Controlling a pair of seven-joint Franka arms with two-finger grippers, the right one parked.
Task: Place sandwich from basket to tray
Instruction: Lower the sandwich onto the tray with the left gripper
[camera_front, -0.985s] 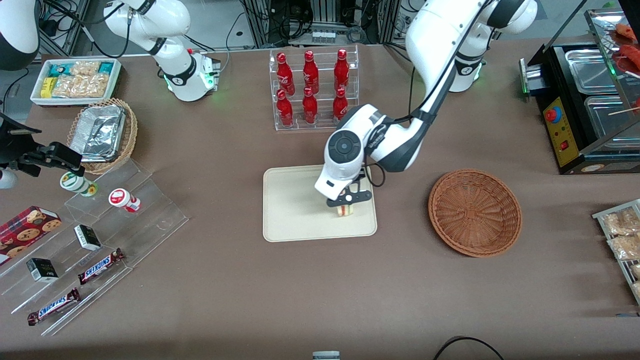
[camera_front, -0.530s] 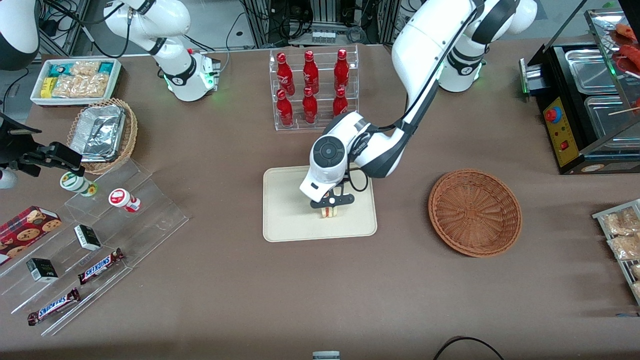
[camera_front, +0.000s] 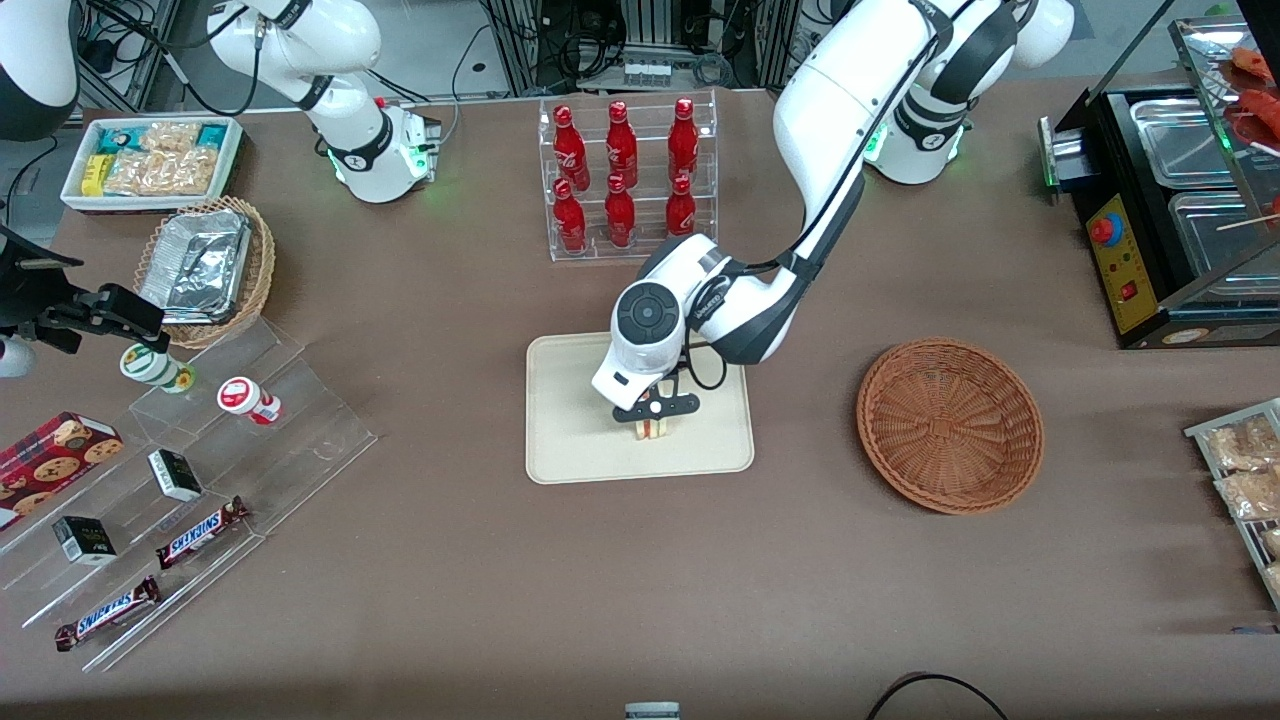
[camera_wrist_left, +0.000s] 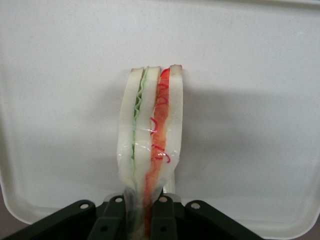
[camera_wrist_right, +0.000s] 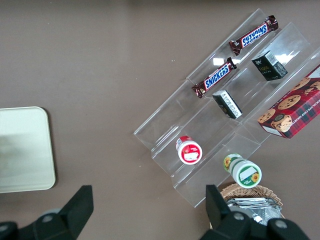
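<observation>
My left gripper (camera_front: 654, 412) is over the cream-beige tray (camera_front: 570, 440), shut on the sandwich (camera_front: 654, 428). In the left wrist view the sandwich (camera_wrist_left: 151, 140) is a wedge of white bread with red and green filling, pinched between the two black fingers (camera_wrist_left: 163, 220), its free end pointing down at the tray floor (camera_wrist_left: 250, 130). Whether it touches the tray I cannot tell. The reddish-brown wicker basket (camera_front: 950, 425) holds nothing and sits beside the tray, toward the working arm's end of the table.
A clear rack of red bottles (camera_front: 625, 175) stands farther from the front camera than the tray. Toward the parked arm's end are a tan basket with foil containers (camera_front: 205, 270), a white snack box (camera_front: 150, 160) and clear steps with candy bars (camera_front: 200, 530). A black food warmer (camera_front: 1170, 200) stands toward the working arm's end.
My gripper has carried the sandwich from the tray's edge nearest the basket to about the tray's middle, and a little lower.
</observation>
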